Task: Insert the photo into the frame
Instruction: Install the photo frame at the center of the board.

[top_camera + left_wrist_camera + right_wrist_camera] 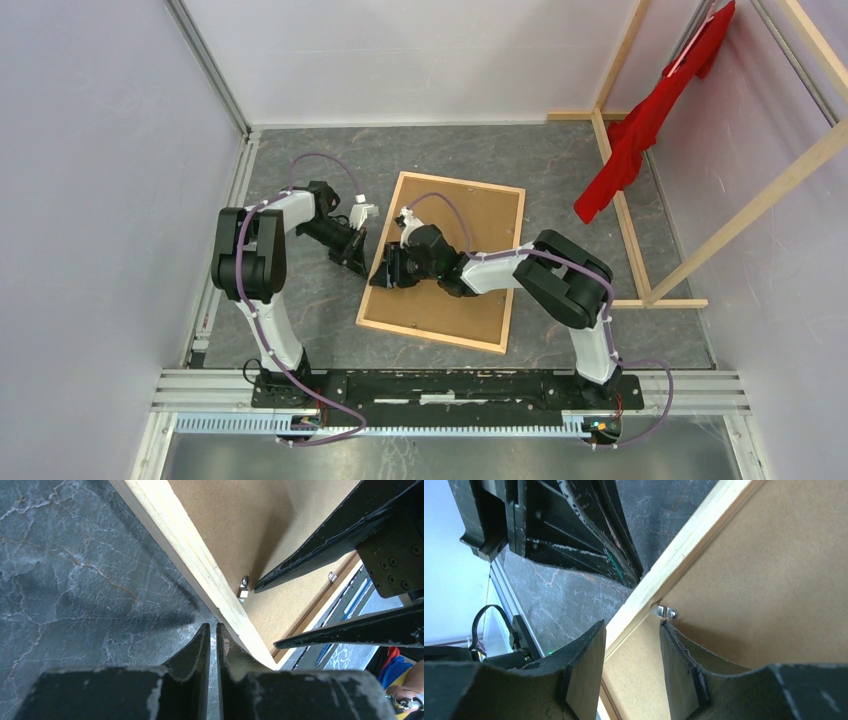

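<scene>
Where the right gripper point(631, 627) hangs, its two black fingers are partly spread and hold nothing. They are at the left rail of the thin light-wood picture frame point(689, 545): one finger lies close by the rail, the other further inside over the plain brown backing board point(774, 580). Just ahead of the inner fingertip, touching or nearly so, a small silver metal tab point(665, 612) sits against the rail's inner edge. I judge the coming move turns on this tab, which is straight ahead of the inner finger and within its reach.

On the outer side of that rail, just beside it, is the left gripper point(212, 627). Its fingers are pressed almost together with only a slit between them and nothing in the slit. I cannot tell whether it touches the wood.

From the top view, the frame point(430, 335) lies flat and face down on the table, board point(495, 225) uppermost. The rail beneath the grippers runs away from the arm bases, leaning slightly right. The right gripper point(388, 268) reaches it across the board, and the left gripper point(352, 258) comes from the open table side. Both are at the rail, but the right is nearer the tab.

The photo is not visible in any view. It may lie under the board, but that cannot be confirmed.
</scene>
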`<state>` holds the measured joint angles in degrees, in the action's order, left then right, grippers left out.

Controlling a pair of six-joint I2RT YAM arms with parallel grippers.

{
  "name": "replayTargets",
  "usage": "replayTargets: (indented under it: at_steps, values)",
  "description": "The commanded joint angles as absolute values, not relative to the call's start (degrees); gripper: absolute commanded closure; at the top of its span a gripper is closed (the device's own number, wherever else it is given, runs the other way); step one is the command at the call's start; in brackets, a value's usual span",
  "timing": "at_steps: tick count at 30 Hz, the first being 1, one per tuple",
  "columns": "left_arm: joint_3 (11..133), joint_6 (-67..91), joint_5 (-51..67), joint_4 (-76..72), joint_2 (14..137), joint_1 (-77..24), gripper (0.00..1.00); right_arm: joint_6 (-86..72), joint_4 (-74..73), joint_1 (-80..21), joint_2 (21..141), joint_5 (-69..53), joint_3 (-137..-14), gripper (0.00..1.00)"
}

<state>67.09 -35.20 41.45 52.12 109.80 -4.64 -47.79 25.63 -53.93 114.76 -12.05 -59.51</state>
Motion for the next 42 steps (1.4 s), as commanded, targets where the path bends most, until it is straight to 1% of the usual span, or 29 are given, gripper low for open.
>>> replayTargets:
  at_steps: [1,20,23,27,30,32,35,39,42]
  values:
    - [67.40,-35.92,41.76,51.64,109.09,-4.92,0.85,-47.80,25.06,-53.75,117.55,-12.10,-62.58,0.50]
    - [67.02,-36.19,41.67,51.64,108.59,-4.92,0.85,-48.10,24.80,-53.45,119.45,-10.98,-64.16,0.51]
    - [66.97,-36.21,41.44,51.68,108.41,-4.92,0.85,-48.03,24.87,-53.09,117.94,-11.24,-63.83,0.51]
    - [67.74,-37.29,40.91,53.30,108.17,-4.79,0.85,-48.57,25.85,-51.01,112.34,-12.35,-60.57,0.49]
    - [68.10,-37.73,39.94,53.76,107.56,-4.66,0.85,-47.97,25.98,-47.64,105.40,-12.31,-55.93,0.42]
    - [68.38,-37.84,39.19,53.80,107.16,-4.62,0.85,-46.57,24.57,-44.45,100.64,-11.22,-52.48,0.34]
    - [68.34,-37.97,38.56,53.85,106.43,-4.67,0.85,-42.78,18.49,-38.72,93.72,-7.35,-48.20,0.21]
    - [67.32,-38.46,37.78,53.87,105.65,-4.81,0.84,-36.01,8.58,-31.02,86.18,4.23,-43.91,0.10]
    - [66.12,-39.37,37.14,53.83,104.85,-5.16,0.84,-32.58,4.75,-27.06,83.09,11.39,-41.74,0.06]
